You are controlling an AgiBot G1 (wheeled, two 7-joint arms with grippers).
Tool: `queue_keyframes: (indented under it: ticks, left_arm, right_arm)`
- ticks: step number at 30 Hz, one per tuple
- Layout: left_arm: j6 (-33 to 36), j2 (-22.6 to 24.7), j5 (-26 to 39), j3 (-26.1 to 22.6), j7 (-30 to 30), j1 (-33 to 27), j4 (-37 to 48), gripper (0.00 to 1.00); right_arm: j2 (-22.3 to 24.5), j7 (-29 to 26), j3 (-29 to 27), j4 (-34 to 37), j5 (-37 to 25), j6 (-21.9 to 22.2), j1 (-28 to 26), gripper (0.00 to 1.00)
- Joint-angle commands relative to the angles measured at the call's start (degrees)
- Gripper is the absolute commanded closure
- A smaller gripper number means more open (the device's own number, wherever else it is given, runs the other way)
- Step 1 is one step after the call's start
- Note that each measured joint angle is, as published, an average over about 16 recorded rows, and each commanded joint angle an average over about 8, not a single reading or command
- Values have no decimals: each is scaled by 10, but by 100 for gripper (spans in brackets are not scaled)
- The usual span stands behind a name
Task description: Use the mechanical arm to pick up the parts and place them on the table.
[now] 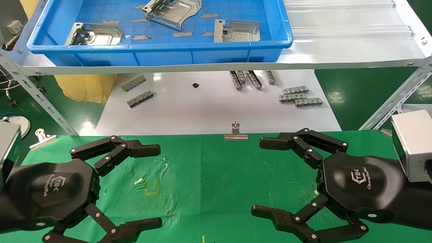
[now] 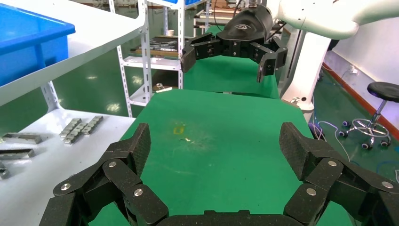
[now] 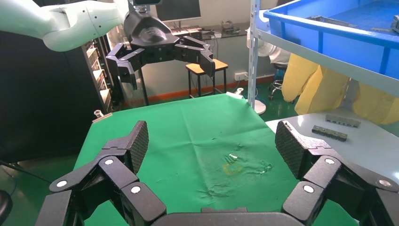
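Observation:
Three silvery sheet-metal parts lie in the blue tray (image 1: 202,55) on the upper shelf: one at the left (image 1: 94,34), one at the back middle (image 1: 172,11), one at the right (image 1: 237,31). The green cloth table (image 1: 216,175) has a small yellow mark (image 1: 151,187) and holds no parts. My left gripper (image 1: 158,186) hovers open and empty over the table's left side. My right gripper (image 1: 258,177) hovers open and empty over its right side. Each wrist view shows its own open jaws over the cloth, the left gripper (image 2: 214,143) and the right gripper (image 3: 211,141), with the other arm beyond.
A glossy white board (image 1: 209,108) beyond the table carries small grey notched strips (image 1: 298,97) and a black bit (image 1: 195,85). Binder clips sit at the table's far edge (image 1: 236,132) and left corner (image 1: 42,137). Metal shelf legs (image 1: 37,98) stand at both sides.

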State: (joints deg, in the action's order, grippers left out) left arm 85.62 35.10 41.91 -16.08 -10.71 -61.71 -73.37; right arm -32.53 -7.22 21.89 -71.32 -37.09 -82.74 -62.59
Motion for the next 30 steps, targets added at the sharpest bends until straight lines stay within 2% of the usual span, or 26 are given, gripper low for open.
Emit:
queue_keyframes:
  ticks: [1,18,26,30]
  left_arm:
    - [0,0,0,0,0,0,0,0]
    - [0,0,0,0,0,0,0,0]
    - [0,0,0,0,0,0,0,0]
    - [0,0,0,0,0,0,0,0]
  right_arm:
    - [0,0,0,0,0,0,0,0]
    - [0,0,0,0,0,0,0,1]
    - [0,0,0,0,0,0,0,100]
    - [0,0,0,0,0,0,0,100]
